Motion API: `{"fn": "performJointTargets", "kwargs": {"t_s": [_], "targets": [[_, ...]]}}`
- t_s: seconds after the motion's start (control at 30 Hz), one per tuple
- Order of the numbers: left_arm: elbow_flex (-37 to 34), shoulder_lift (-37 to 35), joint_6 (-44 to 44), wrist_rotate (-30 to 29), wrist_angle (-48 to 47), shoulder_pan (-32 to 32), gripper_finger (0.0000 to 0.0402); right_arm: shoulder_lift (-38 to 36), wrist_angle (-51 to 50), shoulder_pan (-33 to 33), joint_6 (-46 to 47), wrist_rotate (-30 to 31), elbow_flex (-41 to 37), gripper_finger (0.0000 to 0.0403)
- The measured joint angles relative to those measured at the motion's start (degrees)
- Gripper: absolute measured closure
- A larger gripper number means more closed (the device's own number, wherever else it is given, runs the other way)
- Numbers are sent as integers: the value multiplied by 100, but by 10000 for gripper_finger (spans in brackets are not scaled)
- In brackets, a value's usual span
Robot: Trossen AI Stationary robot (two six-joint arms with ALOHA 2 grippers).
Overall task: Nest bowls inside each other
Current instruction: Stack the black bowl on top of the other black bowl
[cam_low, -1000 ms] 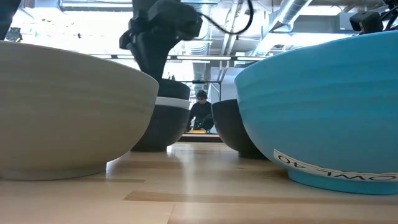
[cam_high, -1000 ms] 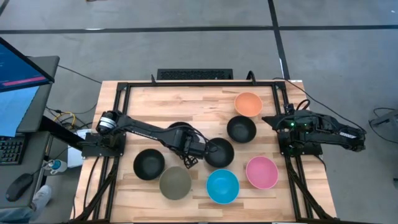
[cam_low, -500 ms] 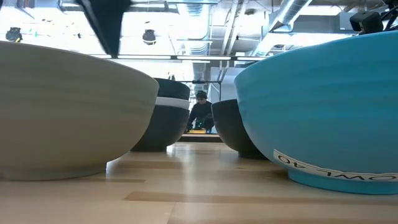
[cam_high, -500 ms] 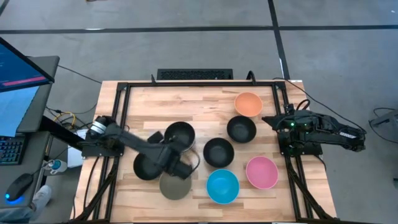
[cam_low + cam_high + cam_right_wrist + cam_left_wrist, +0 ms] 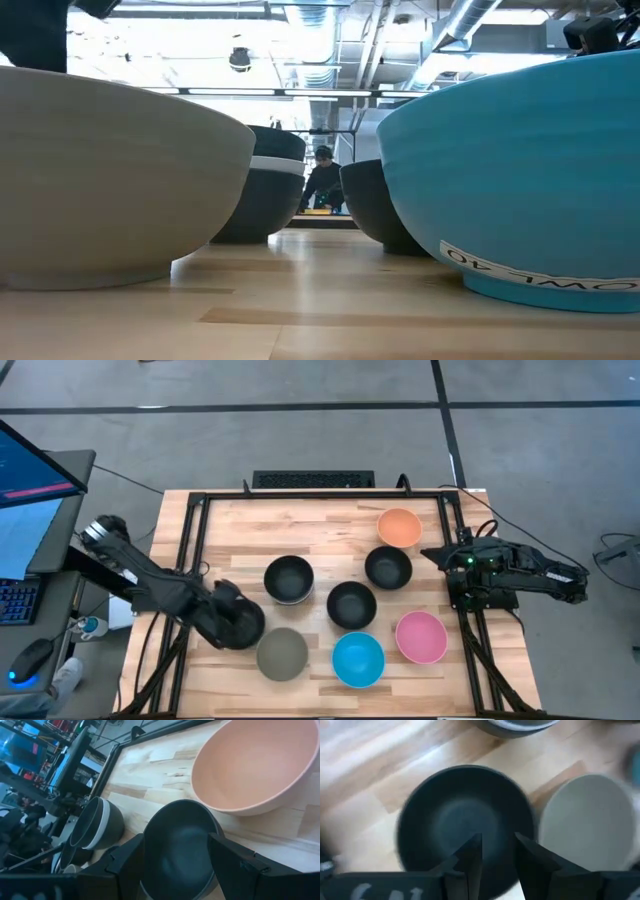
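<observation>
Eight bowl places show in the high view. A black bowl (image 5: 450, 805) lies under my left gripper (image 5: 238, 626), whose open fingers (image 5: 497, 845) stand narrowly apart above its inside. Beside it sit the grey-olive bowl (image 5: 281, 655) and the blue bowl (image 5: 358, 659). A black stack with a white rim band (image 5: 289, 579) stands near the middle, with two single black bowls (image 5: 351, 604) (image 5: 388, 566). The orange bowl (image 5: 400, 527) and pink bowl (image 5: 421, 637) are toward the right. My right gripper (image 5: 175, 852) waits open at the table's right edge (image 5: 436, 552).
A black frame rail (image 5: 190, 550) borders the table's left side and another (image 5: 460, 610) its right. A monitor (image 5: 30, 480) stands off the left edge. In the low view a person (image 5: 322, 180) shows far behind the table. Bare wood (image 5: 300, 525) lies toward the far edge.
My left gripper has swung from beside the middle black bowl toward the table's left and near edge, and now stands over the near-left black bowl. The arm has drawn back with it. No bowl has moved.
</observation>
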Motion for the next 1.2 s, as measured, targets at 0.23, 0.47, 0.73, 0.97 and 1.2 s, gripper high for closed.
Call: {"fn": "performJointTargets", "kwargs": {"t_s": [0.23, 0.47, 0.73, 0.97, 1.2], "targets": [[-250, -423, 291, 595, -798, 199, 305, -2, 0, 0, 1, 0, 0, 163], [-342, -273, 1260, 940, -1235, 766, 305, -1, 2, 1, 2, 4, 0, 163], [-1135, -259, 1828, 1533, -304, 1167, 305, 0, -3, 1, 56, 7, 0, 163], [-1168, -264, 2029, 1281, -115, 1196, 306, 0, -22, -1, 63, 20, 0, 163], [-1181, -264, 2050, 1120, -94, 1194, 306, 0, -24, 1, 63, 22, 0, 163]]}}
